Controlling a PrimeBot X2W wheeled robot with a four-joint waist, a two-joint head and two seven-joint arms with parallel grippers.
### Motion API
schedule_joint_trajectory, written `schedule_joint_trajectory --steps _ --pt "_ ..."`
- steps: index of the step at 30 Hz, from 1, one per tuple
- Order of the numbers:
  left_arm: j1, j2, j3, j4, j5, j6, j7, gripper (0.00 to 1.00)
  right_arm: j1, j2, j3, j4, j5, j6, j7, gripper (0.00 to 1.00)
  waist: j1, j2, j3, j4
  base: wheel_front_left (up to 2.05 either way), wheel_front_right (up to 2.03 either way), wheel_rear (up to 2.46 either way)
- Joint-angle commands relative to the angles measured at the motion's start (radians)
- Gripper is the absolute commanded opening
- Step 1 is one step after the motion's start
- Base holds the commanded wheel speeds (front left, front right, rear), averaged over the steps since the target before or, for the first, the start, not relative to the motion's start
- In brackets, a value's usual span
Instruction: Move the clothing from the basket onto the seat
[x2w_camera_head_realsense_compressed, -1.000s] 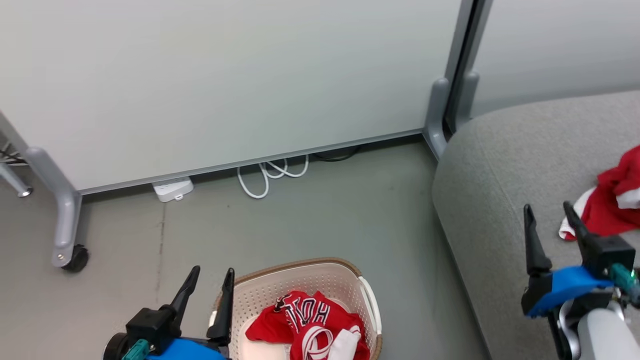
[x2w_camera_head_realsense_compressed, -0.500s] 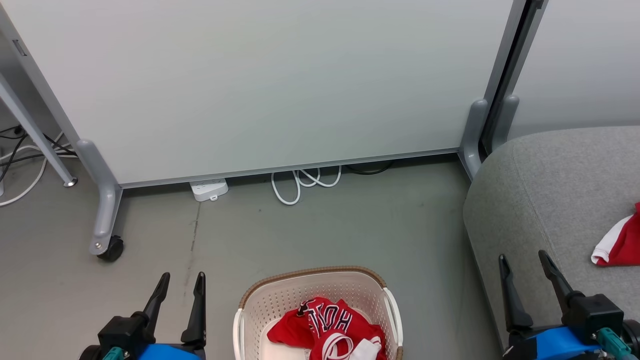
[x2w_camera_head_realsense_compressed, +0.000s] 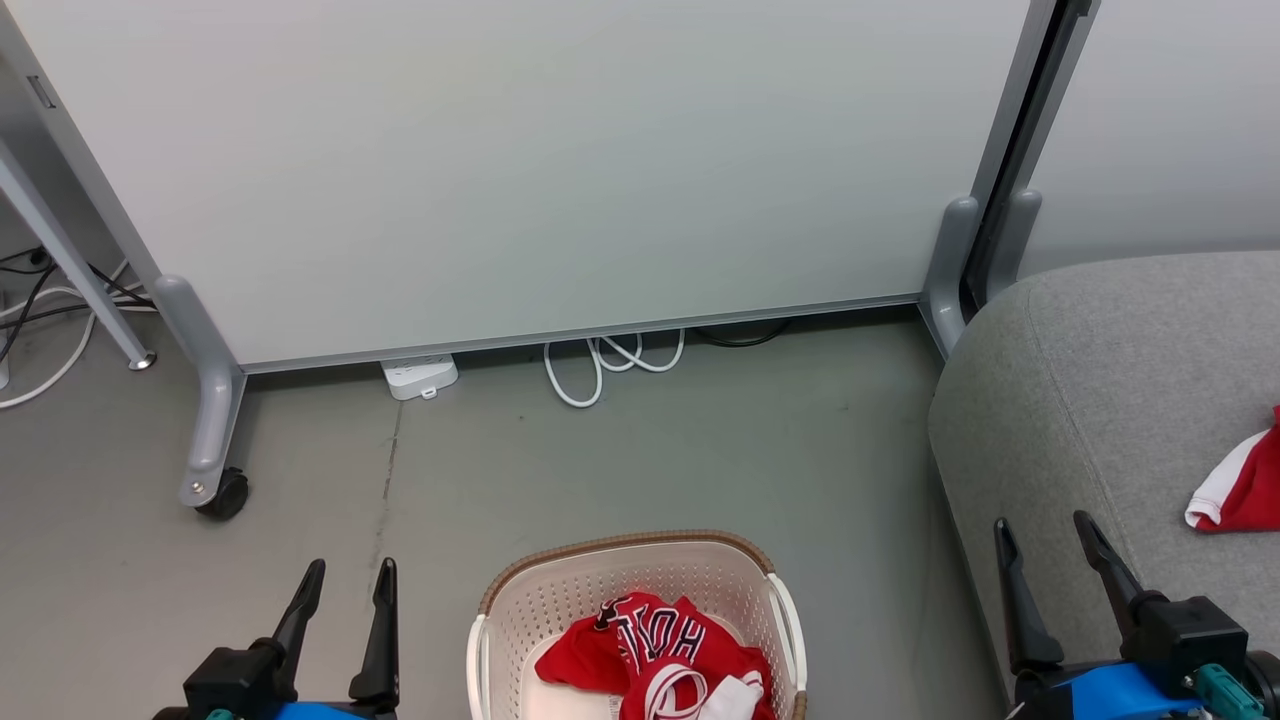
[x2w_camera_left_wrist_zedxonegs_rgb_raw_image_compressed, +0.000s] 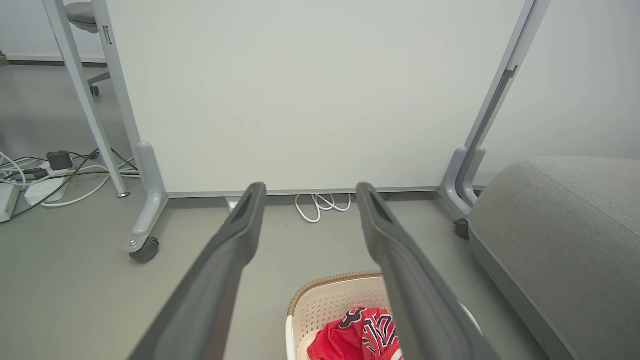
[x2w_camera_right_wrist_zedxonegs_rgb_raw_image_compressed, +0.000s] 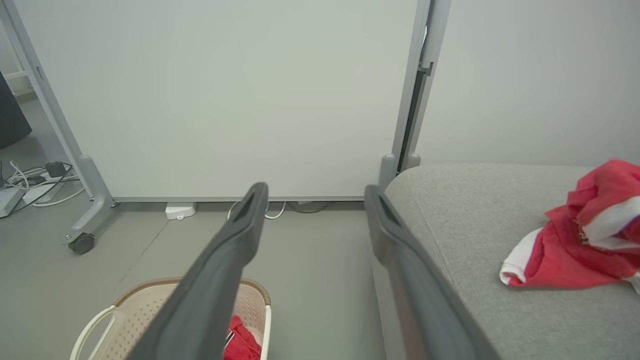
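At my far left, loose cables (x2w_camera_head_realsense_compressed: 40, 320) lie on the grey floor (x2w_camera_head_realsense_compressed: 700, 460) beside a slanted metal leg (x2w_camera_head_realsense_compressed: 70, 268). Next comes the white partition panel (x2w_camera_head_realsense_compressed: 560, 170), with a black caster (x2w_camera_head_realsense_compressed: 225, 495) under its grey foot.

My left pincer (x2w_camera_head_realsense_compressed: 352, 566) points forward, well above the floor. It is released, its two dark fingers apart with nothing between them. It is just left of the basket and not touching it.

Under the panel's lower edge sit a white power strip (x2w_camera_head_realsense_compressed: 420, 377) and a looped white cord (x2w_camera_head_realsense_compressed: 610, 362).

The basket (x2w_camera_head_realsense_compressed: 625, 541) stands on the floor in front of me, between my two pincers. The red jersey (x2w_camera_head_realsense_compressed: 650, 650) lies crumpled inside it, black-and-white lettering facing up, with a white-trimmed loop toward the near side.

Right of the basket, across a strip of floor, rises the seat (x2w_camera_head_realsense_compressed: 1100, 380) with its rounded corner. My right pincer (x2w_camera_head_realsense_compressed: 1040, 522) shows against the seat's near left edge, also released and empty.

Farther right on the seat cushion lies a red garment with a white band (x2w_camera_head_realsense_compressed: 1235, 492), well apart from my fingers.
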Motion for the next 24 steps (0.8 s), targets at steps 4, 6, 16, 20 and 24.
schedule_joint_trajectory --steps 4,6,16,20,24 --pt "0.01 0.003 0.01 0.0 0.008 -0.003 -0.003 1.0 0.013 0.004 -0.006 -0.006 0.01 0.0 0.006 1.0 0.0 0.0 0.005 0.005 0.0 0.0 0.0" --pt "0.007 0.002 0.01 0.0 0.01 -0.005 -0.003 1.0 0.013 0.004 -0.008 -0.006 0.012 0.0 0.008 1.0 0.0 0.0 0.007 0.007 0.0 0.0 0.0" --pt "-0.02 -0.004 -0.001 0.001 0.007 -0.007 -0.003 1.0 -0.03 0.004 0.014 -0.017 0.026 0.0 0.009 1.0 0.0 0.0 0.063 -0.013 0.0 0.0 0.0" --pt "-0.058 -0.005 -0.023 -0.004 0.013 -0.007 -0.003 1.0 -0.088 0.004 0.042 -0.03 0.026 0.0 0.003 1.0 0.0 0.0 0.151 -0.051 0.0 0.0 0.0" --pt "-0.124 0.004 -0.055 0.007 0.015 -0.008 -0.003 1.0 -0.169 0.004 0.078 -0.041 0.008 0.0 -0.008 1.0 0.0 0.0 0.269 -0.099 0.0 0.0 0.0"
